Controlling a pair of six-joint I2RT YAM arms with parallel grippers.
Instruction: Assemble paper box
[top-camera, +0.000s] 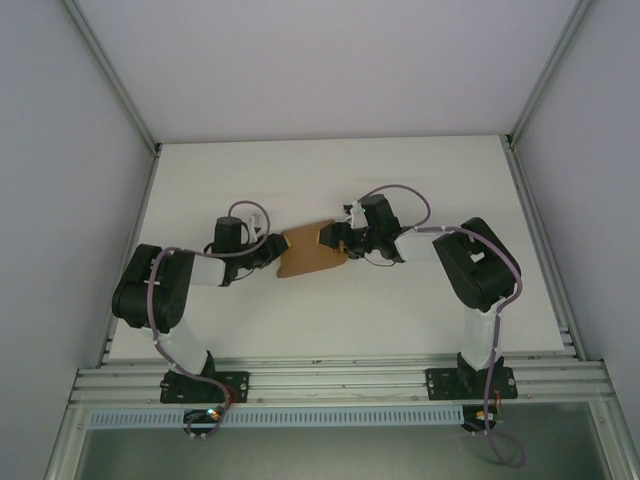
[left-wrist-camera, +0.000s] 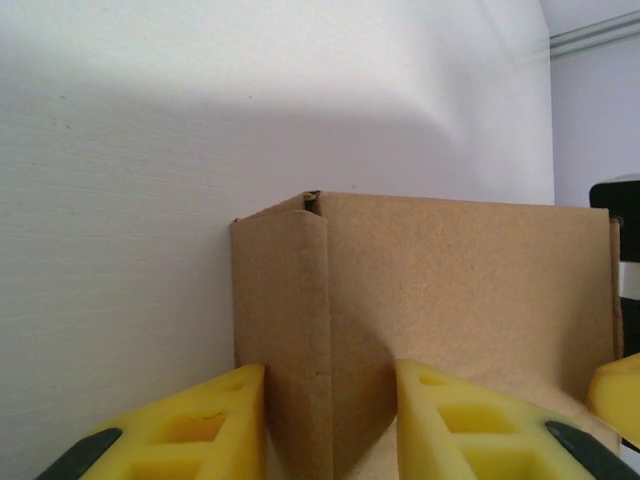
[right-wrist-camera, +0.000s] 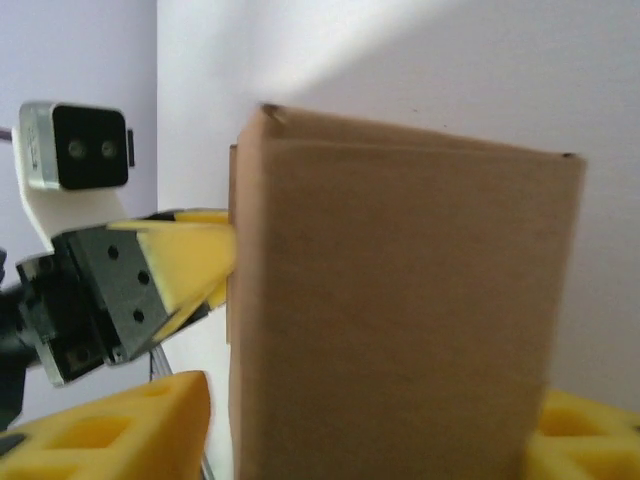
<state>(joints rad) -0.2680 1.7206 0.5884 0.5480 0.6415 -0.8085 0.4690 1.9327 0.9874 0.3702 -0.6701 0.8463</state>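
table (top-camera: 330, 320): white, matte | rails (top-camera: 340, 380): aluminium, along its near edge | walls (top-camera: 50, 150): pale grey, three sides | corner posts (top-camera: 110, 75): metal

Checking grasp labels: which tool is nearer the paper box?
Neither, it's a tie: the left tool grips the paper box at its left end, the right tool is still closing around its right end.

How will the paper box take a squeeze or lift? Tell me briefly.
Probably light: the paper box is thin brown cardboard. Likely to buckle under squeezing, since its wall already looks creased inside the left tool. Its surface is matte, so slipping seems unlikely.
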